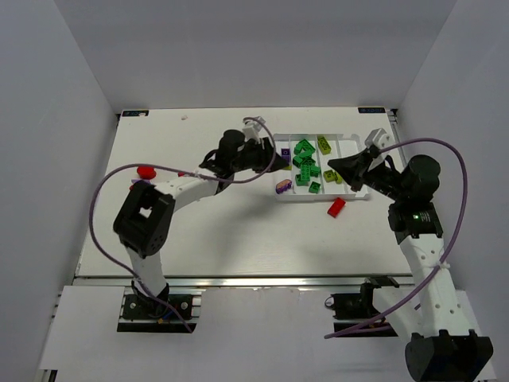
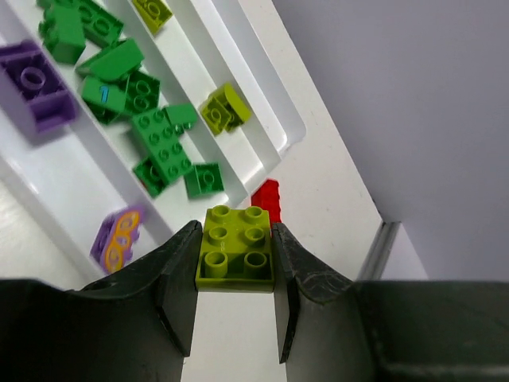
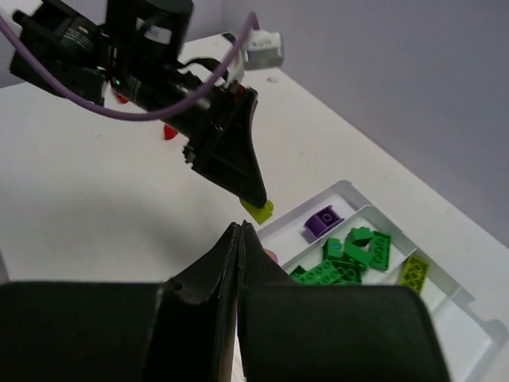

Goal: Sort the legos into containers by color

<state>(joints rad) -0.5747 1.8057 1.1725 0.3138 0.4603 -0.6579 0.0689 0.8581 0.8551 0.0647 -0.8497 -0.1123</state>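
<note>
Sorting looks well past halfway. The shallow white plastic tray [image 1: 306,198] of four long compartments holds purple studded bricks [image 2: 36,83] nearest the left arm, green bricks [image 1: 305,163] in the next compartment and yellow-green ones [image 1: 324,144] in the third. The fourth is partly hidden. The left jaws grip a yellow-green studded plastic brick [image 2: 236,253] by the tray's left edge. The right jaws are pressed together and empty over its right side. A red brick [image 1: 336,207] lies on the surface just beside the tray, and another red piece [image 1: 145,171] sits well apart.
</note>
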